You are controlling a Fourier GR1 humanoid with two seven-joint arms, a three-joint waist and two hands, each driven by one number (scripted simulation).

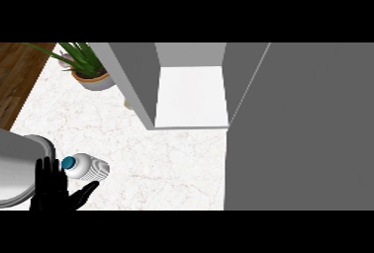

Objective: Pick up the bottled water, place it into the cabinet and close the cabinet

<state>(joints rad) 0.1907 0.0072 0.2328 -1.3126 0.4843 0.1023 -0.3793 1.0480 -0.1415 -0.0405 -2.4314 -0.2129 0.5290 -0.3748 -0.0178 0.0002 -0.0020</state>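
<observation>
Head view: one bottled water (85,167) stands upright on the pale marbled desk (168,163), in the lower left of the view, its blue cap showing at the left. The left hand (53,190) shows at the lower left edge, coming in from the bottom. Its fingers (48,170) are straight and spread wide, holding nothing, and its thumb (84,191) sticks out to the right. The bottle sits just above and to the right of the palm: the cap is right beside the fingers' tips, and the ribbed body lies above the thumb. Whether the fingers touch the cap cannot be told from this angle.

One cabinet (135,79) stands at the top middle of the desk, open, with its white shelf (191,96) bare to view. Its open door (300,128) fills the right side of the view as a broad grey panel. The bottle is well apart from the cabinet, down and to the left of it.

One potted plant (89,69) with long green leaves stands at the upper left, just beside the cabinet's left wall. A strip of brown wooden floor (18,79) shows past the desk's left edge.

Only one hand is in view; the right hand does not show.
</observation>
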